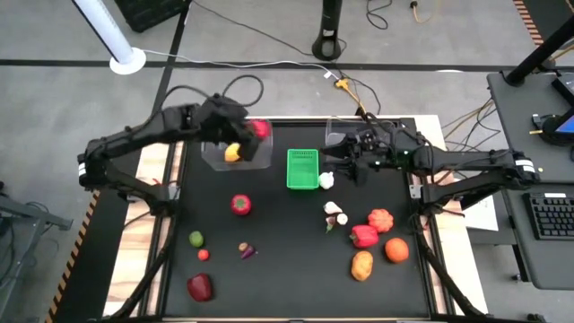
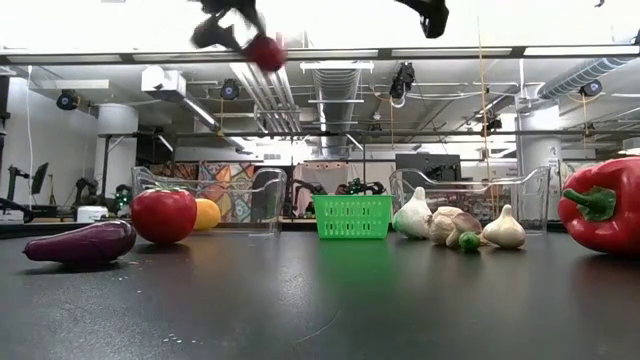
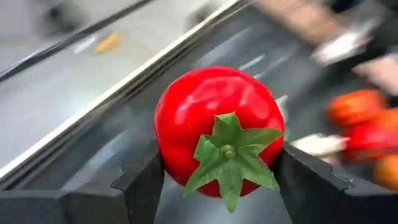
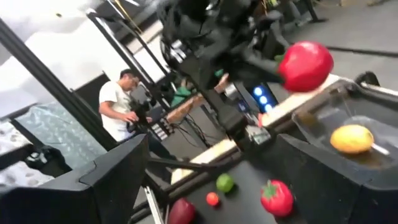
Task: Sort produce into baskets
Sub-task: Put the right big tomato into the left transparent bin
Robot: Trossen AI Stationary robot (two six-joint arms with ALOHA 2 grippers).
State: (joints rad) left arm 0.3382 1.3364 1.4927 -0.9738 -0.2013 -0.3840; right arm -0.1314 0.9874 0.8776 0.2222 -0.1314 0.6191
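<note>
At the far left of the black table, a clear bin holds one yellow fruit, smooth and lemon-like. Directly above this bin the left gripper is clamped on a red tomato, a glossy toy with a green star-shaped calyx facing the wrist camera; its two dark fingers press the fruit's sides, and the low view shows it held high above the table. At the table's far centre stands the green perforated basket; nothing can be made out inside it. A second clear bin sits at the far right; the right arm covers most of it and its contents cannot be told. The right gripper hovers just right of the green basket with its fingers apart and nothing between them, high over a white garlic bulb.

Loose produce lies on the table: a second red tomato left of centre; a green lime, a small red fruit, a purple eggplant and a dark red apple at the near left; at the right, more white garlic pieces, a red bell pepper, a ribbed orange pumpkin, an orange and an orange-yellow potato-like piece.

A person in a white shirt stands in the room beyond. No writing is legible.
</note>
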